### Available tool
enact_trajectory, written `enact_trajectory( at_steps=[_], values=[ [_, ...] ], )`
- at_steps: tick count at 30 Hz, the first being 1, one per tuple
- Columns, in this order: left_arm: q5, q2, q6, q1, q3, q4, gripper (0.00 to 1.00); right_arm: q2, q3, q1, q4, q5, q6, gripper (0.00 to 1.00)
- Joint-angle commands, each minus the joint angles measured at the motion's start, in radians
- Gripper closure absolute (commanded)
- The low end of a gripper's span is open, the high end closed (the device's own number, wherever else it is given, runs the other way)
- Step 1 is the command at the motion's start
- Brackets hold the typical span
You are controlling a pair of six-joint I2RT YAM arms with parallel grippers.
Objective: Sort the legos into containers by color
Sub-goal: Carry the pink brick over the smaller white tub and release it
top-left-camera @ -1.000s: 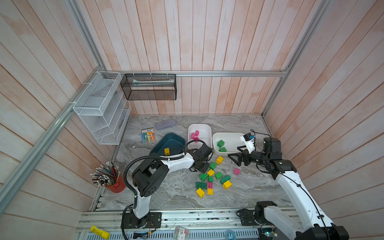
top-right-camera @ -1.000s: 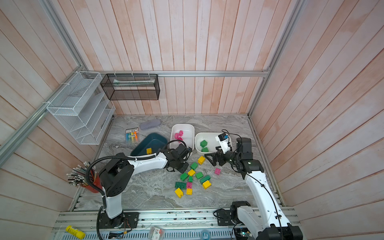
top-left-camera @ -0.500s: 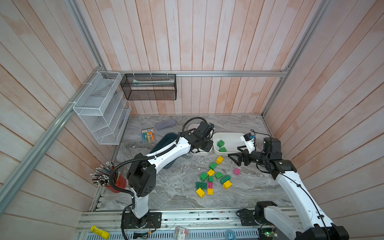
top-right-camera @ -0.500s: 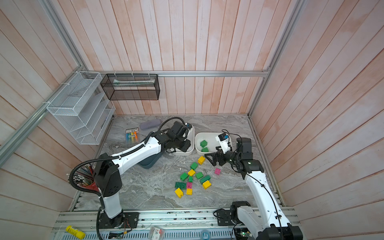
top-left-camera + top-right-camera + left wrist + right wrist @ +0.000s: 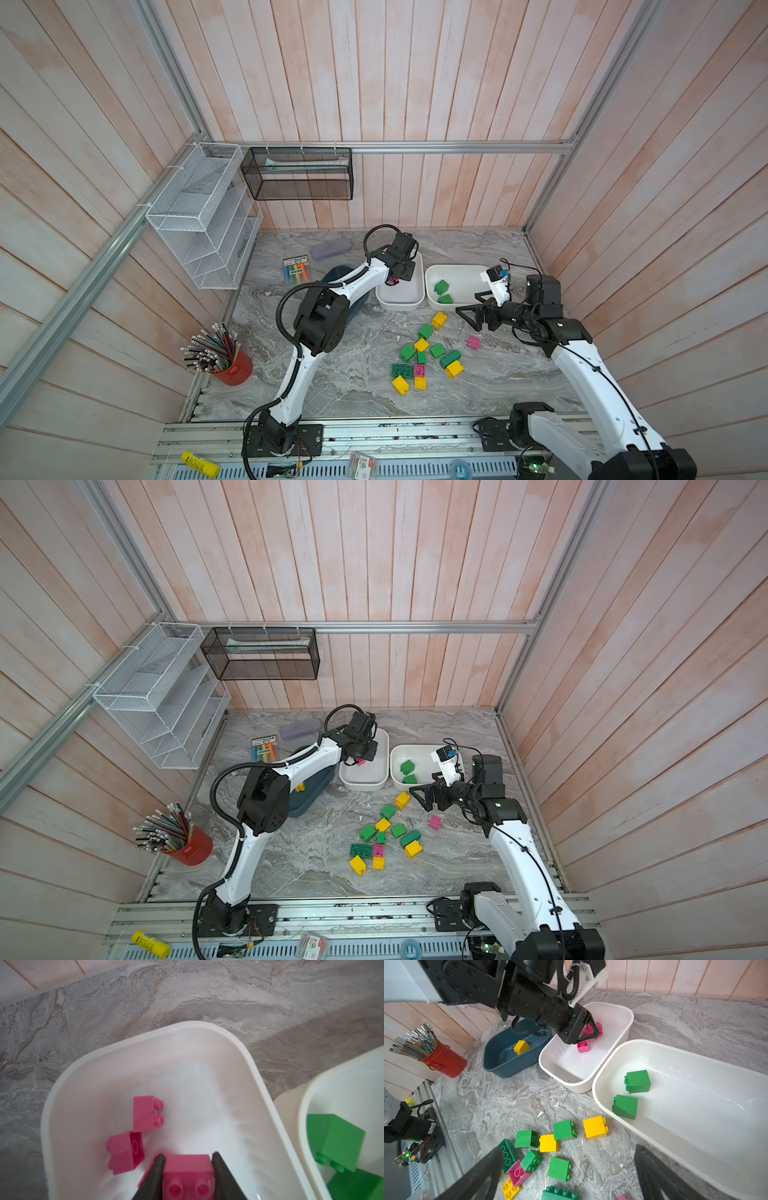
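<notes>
My left pincer (image 5: 188,1156) clamped pink brick (image 5: 188,1178) over white tub (image 5: 195,1023) with other pink bricks (image 5: 148,1113). Best: lower, release gently. Right pincer (image 5: 568,1149) hung wide open.

Left arm (image 5: 357,280) outstretched, jaws clamped, right jaws wide

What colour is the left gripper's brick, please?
The brick is pink; clearest in left wrist view.

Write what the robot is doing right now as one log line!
left gripper: shut on pink brick, over middle white tub | right gripper: open, empty, near loose bricks | phase: placing
</notes>
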Motion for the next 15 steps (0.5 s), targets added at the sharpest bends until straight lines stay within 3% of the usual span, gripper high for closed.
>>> enact_trajectory(
  at_steps=[1, 8, 12, 15],
  values=[
    [-0.031, 0.037, -0.004, 0.004, 0.069, 0.074, 0.62, 0.01, 0.023, -0.004, 0.0, 0.009, 0.004, 0.02],
    [0.021, 0.029, -0.008, 0.004, 0.13, 0.012, 0.3, 0.017, 0.035, -0.005, -0.002, 0.008, 0.0, 0.02],
    [0.083, -0.071, -0.035, 0.0, 0.116, -0.085, 0.26, 0.017, 0.036, -0.005, -0.002, 0.0, 0.001, 0.02],
    [0.153, -0.193, -0.033, -0.026, 0.017, -0.145, 0.26, 0.012, 0.031, -0.006, 0.001, -0.004, 0.002, 0.02]
  ],
)
